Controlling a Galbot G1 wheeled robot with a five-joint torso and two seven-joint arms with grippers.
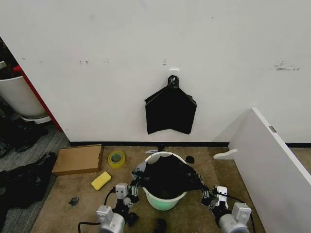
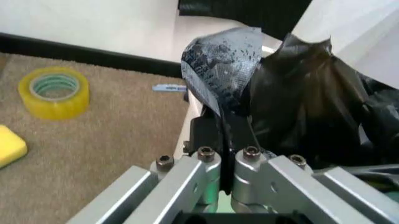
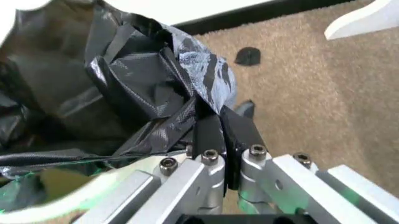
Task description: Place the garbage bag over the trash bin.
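While the trash bin (image 1: pixel 165 201) stands on carpet near the wall, the garbage bag (image 1: pixel 167 175) drapes its mouth; left gripper (image 1: pixel 132 190) and right gripper (image 1: pixel 208 193) each pinch a bag edge.

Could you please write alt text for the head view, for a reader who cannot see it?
Both grippers, left gripper and right gripper, pinch opposite edges of the garbage bag, stretched across the trash bin on carpet beside a white wall.
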